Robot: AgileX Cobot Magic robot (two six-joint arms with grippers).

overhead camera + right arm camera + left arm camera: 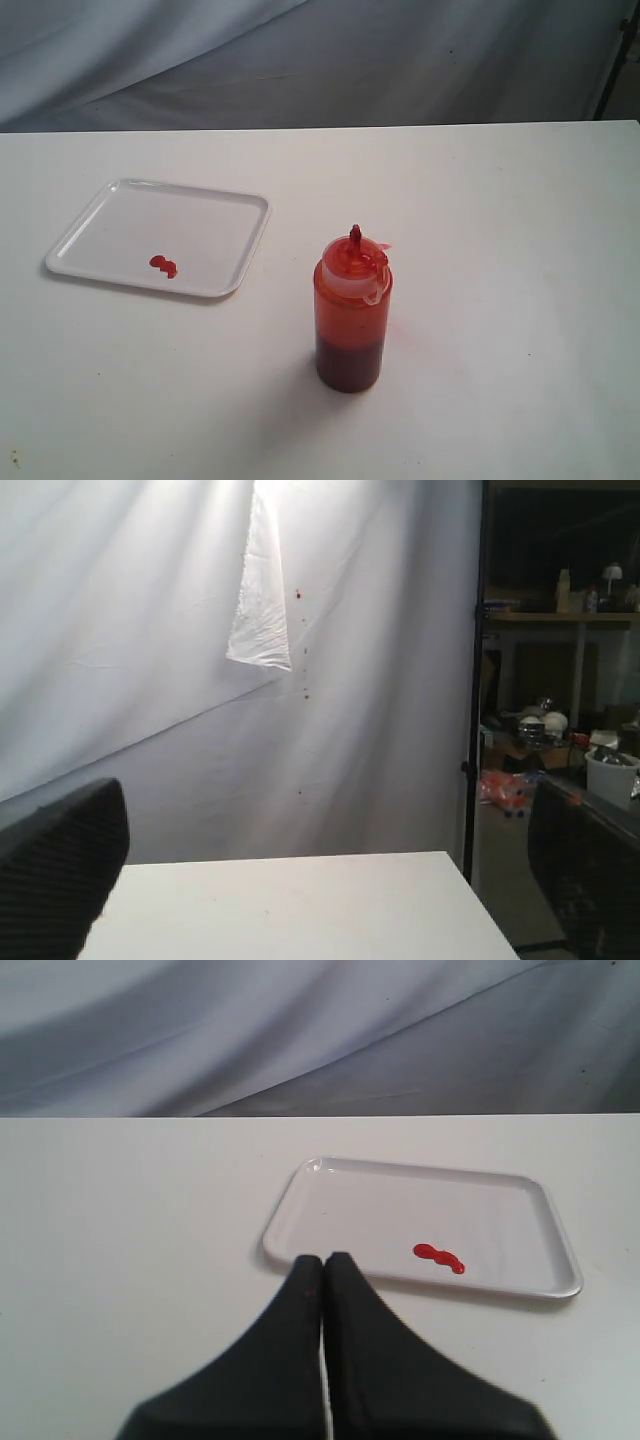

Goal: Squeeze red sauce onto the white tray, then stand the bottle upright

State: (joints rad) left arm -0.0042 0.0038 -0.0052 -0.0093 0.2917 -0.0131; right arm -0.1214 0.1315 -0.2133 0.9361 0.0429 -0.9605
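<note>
The bottle stands upright on the white table, right of the white tray, with no gripper touching it. A small blob of red sauce lies on the tray near its front rim. The left wrist view shows the same red sauce on the white tray, and my left gripper shut and empty just short of the tray's near corner. My right gripper is open, its dark fingers wide apart at the picture's edges, with mostly cloth backdrop and a strip of bare table between them. Neither gripper appears in the exterior view.
A grey-white cloth backdrop hangs behind the table. The table's far right corner ends beside a black stand pole. A faint pink smear marks the table right of the bottle.
</note>
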